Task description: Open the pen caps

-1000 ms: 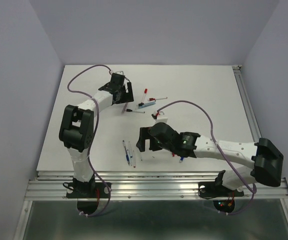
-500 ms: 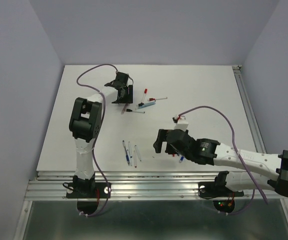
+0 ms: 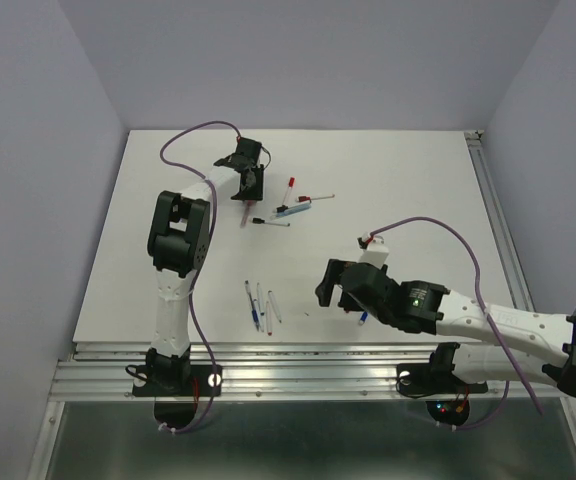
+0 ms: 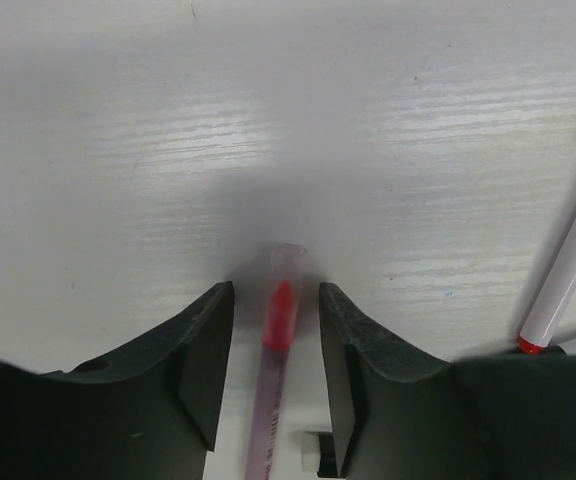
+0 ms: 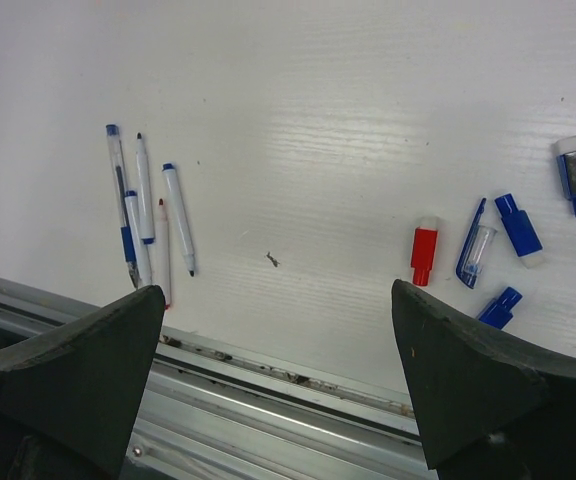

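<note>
My left tool (image 4: 274,292) sits low over the tabletop (image 4: 388,120) at the far side, open, with its jaws straddling a pink pen (image 4: 274,350). I see a thin gap on each side, so nothing is gripped. The pen's end between the jaws is a clear sleeve with red inside; I cannot tell if that is a cap. A white pen (image 4: 568,270), red at its near end, lies off to the right, apart from the jaws.

My right tool (image 5: 278,292) hangs above the near edge, spread wide and holding nothing. The loose caps lie on the tabletop under its right side: a red cap (image 5: 424,255), a clear cap (image 5: 474,252) with a blue clip just beside it, and three blue caps (image 5: 518,228) near them, the farthest right with a white end. None touch the tool. Well to the left, a bunch of pens (image 5: 146,215) lies close together near the rail (image 5: 268,390)
</note>
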Tool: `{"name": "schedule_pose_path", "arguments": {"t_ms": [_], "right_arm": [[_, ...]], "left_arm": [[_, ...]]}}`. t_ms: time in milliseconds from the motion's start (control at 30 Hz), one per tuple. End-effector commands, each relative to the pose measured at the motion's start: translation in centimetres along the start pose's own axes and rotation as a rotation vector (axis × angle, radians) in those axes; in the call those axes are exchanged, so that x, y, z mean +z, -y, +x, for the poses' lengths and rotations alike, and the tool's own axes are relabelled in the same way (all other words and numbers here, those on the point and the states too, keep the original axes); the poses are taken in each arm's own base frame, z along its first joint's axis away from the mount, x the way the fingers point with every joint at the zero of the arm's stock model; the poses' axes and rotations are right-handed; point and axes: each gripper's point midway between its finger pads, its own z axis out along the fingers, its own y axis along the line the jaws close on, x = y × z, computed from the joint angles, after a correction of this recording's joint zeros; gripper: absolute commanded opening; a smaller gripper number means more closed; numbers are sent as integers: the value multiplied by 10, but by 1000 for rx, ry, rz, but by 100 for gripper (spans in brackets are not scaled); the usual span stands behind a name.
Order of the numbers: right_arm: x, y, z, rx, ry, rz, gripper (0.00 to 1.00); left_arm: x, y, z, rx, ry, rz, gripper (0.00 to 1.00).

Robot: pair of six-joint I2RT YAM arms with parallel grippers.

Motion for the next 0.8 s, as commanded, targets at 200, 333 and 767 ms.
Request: {"name": "schedule_pose_path", "arguments": {"t_ms": [200, 333, 767], "right_arm": [[-2, 15, -2, 40, 37, 49, 100], [-3, 18, -2, 48, 42, 60, 100], [-6, 12, 0, 51, 20, 29, 100]], "left_arm": [[7, -31, 18, 0, -57, -162, 35], [8, -42, 19, 13, -58, -222, 29], [-30, -70, -8, -20, 17, -379, 0]]}}
